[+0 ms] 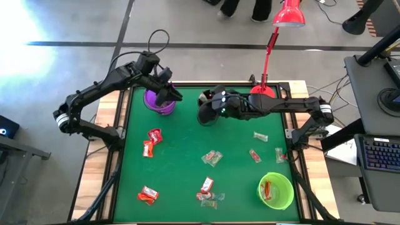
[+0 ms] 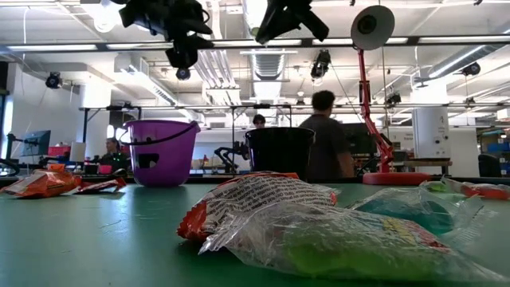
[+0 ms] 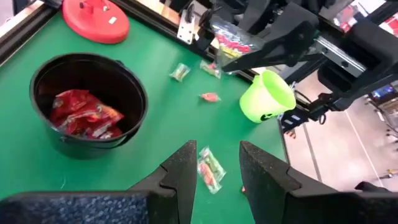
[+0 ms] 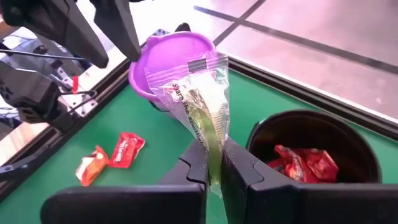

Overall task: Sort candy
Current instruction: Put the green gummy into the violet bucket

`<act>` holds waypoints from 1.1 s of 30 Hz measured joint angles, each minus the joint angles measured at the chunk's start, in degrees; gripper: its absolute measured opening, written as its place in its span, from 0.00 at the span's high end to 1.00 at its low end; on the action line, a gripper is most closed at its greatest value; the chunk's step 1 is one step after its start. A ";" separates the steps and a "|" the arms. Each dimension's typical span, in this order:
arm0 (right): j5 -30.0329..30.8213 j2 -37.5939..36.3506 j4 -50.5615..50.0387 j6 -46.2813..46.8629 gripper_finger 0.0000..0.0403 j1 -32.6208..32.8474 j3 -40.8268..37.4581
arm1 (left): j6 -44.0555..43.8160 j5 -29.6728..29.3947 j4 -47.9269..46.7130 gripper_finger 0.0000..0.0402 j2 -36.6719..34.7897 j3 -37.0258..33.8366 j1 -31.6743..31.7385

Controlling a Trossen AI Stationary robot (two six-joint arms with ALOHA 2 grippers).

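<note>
Right fingers (image 4: 213, 163) clamp one clear candy (image 4: 199, 93); left fingers (image 3: 217, 171) gape empty. Three cups: purple (image 1: 159, 101), black (image 1: 207, 116), green (image 1: 277, 190); tabletop (image 1: 181, 156) centre holds two candies.

Table: my table (image 1: 181, 159) has a green top and a wood edge.
Far side: a purple cup (image 1: 160, 102), a black cup (image 1: 206, 115) and the red lamp base (image 1: 262, 90) stand on it.
Near corner: a green cup (image 1: 277, 190) (on my right side).
Candy: small wrapped sweets (image 1: 212, 158) lie loose across the green, some red, some clear.
Left side: two red ones (image 1: 151, 142) lie close together.
</note>
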 joint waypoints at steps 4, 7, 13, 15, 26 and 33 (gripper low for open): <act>-1.32 0.74 0.23 -2.00 0.97 -0.68 1.56 | -0.47 0.91 -0.16 0.74 -0.25 0.04 0.00; -2.17 1.10 0.20 -2.48 0.97 -1.16 2.03 | -1.87 4.36 0.35 0.73 -0.32 0.57 0.00; -5.48 2.44 4.85 -3.59 0.97 -1.77 2.61 | -3.34 6.01 0.87 0.65 -0.19 0.63 -0.24; -7.11 3.08 6.77 -4.40 0.97 -1.99 2.58 | -3.49 5.94 1.39 0.62 -0.12 0.63 -0.24; -10.69 4.99 12.33 -4.83 0.97 -2.95 2.99 | -3.97 2.34 4.90 0.60 -0.06 0.63 -0.31; -10.69 4.97 13.09 -4.90 0.97 -3.72 3.48 | -3.81 2.42 7.39 0.60 -0.06 0.63 -0.79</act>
